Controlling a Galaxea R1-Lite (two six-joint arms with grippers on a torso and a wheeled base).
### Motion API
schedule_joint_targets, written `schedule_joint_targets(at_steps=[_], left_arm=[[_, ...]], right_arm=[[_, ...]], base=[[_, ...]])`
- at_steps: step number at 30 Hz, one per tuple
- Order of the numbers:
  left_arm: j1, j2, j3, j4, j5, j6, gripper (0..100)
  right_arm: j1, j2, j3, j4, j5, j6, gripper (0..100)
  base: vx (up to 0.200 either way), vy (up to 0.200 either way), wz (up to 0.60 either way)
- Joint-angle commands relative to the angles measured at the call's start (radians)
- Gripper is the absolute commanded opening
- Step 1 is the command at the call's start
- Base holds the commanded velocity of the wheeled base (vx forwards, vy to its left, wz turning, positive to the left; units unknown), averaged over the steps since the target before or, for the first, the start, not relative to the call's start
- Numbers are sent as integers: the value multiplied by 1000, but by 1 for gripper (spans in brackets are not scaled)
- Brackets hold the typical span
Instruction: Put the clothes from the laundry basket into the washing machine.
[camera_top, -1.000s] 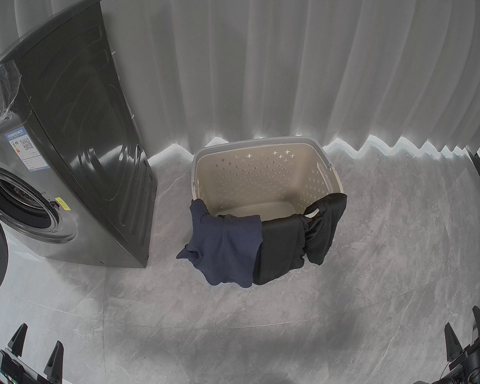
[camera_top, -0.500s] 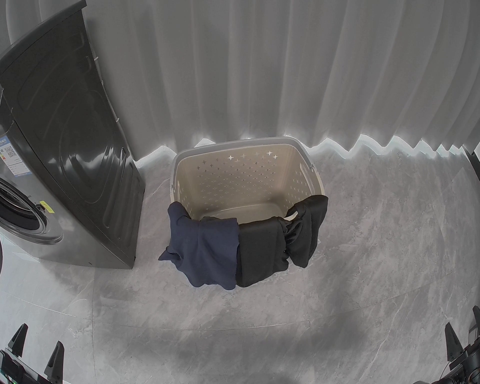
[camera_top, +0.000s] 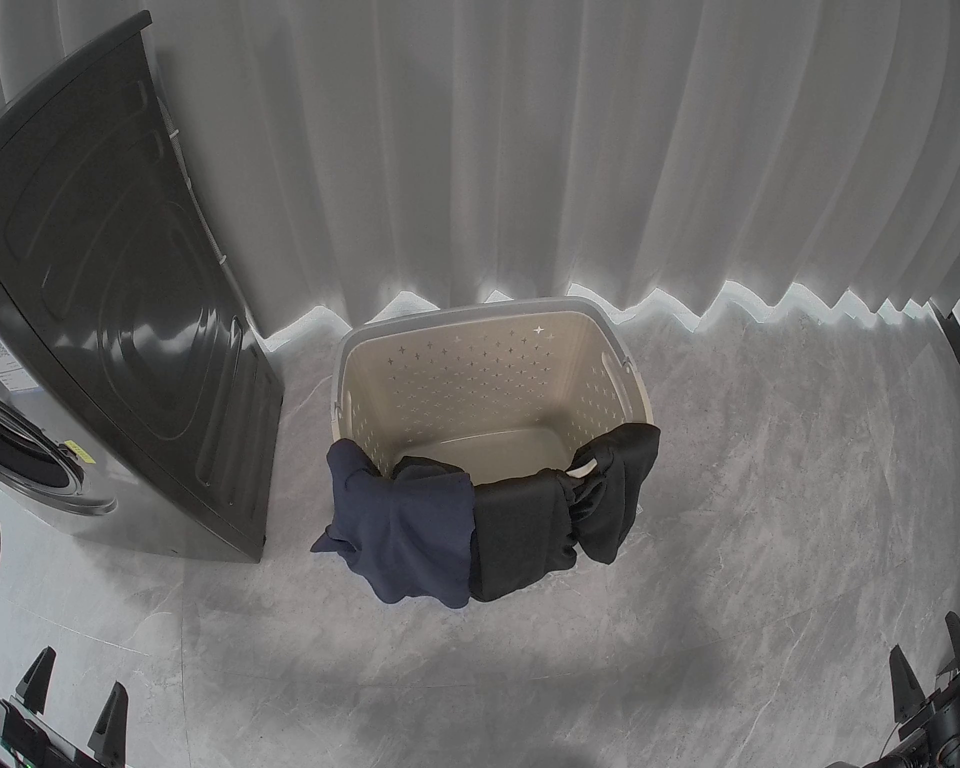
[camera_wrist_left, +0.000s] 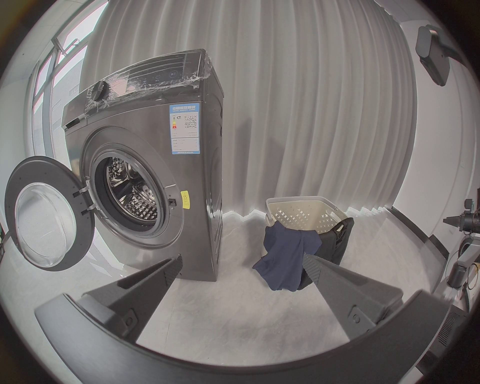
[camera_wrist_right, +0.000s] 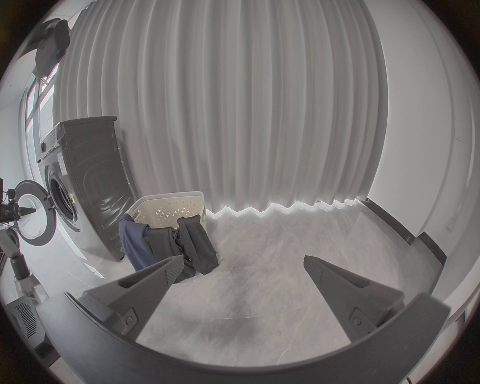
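Note:
A beige laundry basket (camera_top: 485, 335) stands on the grey floor before the curtain. A navy garment (camera_top: 405, 530) and a black garment (camera_top: 560, 510) hang over its near rim. The dark grey washing machine (camera_top: 110, 300) is at the left, its round door (camera_wrist_left: 47, 212) swung open and the drum (camera_wrist_left: 131, 189) bare. My left gripper (camera_top: 70, 690) is low at the near left, open, holding nothing. My right gripper (camera_top: 930, 660) is low at the near right, also open and holding nothing. Both are well short of the basket (camera_wrist_left: 305, 212), which the right wrist view also shows (camera_wrist_right: 170, 205).
A white pleated curtain (camera_top: 560, 150) runs along the back wall. Bare grey tiled floor (camera_top: 780, 480) lies to the right of the basket and in front of it. A dark skirting edge (camera_wrist_right: 400, 227) marks the wall at the far right.
The whole head view has shifted: the camera turned right and came nearer, so basket and washing machine sit further left. The clothes and both grippers are unchanged.

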Motion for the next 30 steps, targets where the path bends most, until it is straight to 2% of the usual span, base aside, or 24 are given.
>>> schedule_joint_targets(at_steps=[1,4,7,8,9,10,12,14,16,20,21,22,26,30], left_arm=[[1,-15,18,0,0,-1,100],[1,-15,18,0,0,-1,100],[1,-15,18,1,1,-1,100],[1,-15,18,0,1,-1,100],[1,-15,18,0,1,-1,100],[-1,-15,18,0,0,-1,100],[1,-15,18,0,1,-1,100],[1,-15,18,0,1,-1,100],[1,-15,18,0,1,-1,100],[-1,-15,18,0,1,-1,100],[-1,-15,18,0,1,-1,100],[1,-15,18,0,1,-1,100],[1,-15,18,0,1,-1,100],[-1,-15,18,0,1,-1,100]], right_arm=[[0,-7,18,0,2,-2,100],[0,-7,15,-16,25,-6,100],[11,38,-156,-36,73,23,100],[20,122,-197,-25,98,66,100],[20,122,-197,-25,98,66,100],[42,277,-199,-32,122,139,100],[56,449,-188,-52,124,181,100],[68,584,-173,-115,124,153,100],[88,716,-163,-229,125,113,100],[161,986,-160,-468,121,115,100],[165,995,-160,-476,121,115,100],[186,1085,-159,-548,119,116,100],[212,1225,-173,-634,117,115,100],[246,1311,-211,-643,119,129,100]], base=[[0,0,0],[0,0,0],[0,0,0],[0,0,0],[0,0,0],[0,0,0],[0,0,0],[0,0,0],[0,0,0],[0,0,0],[0,0,0],[0,0,0],[0,0,0],[0,0,0]])
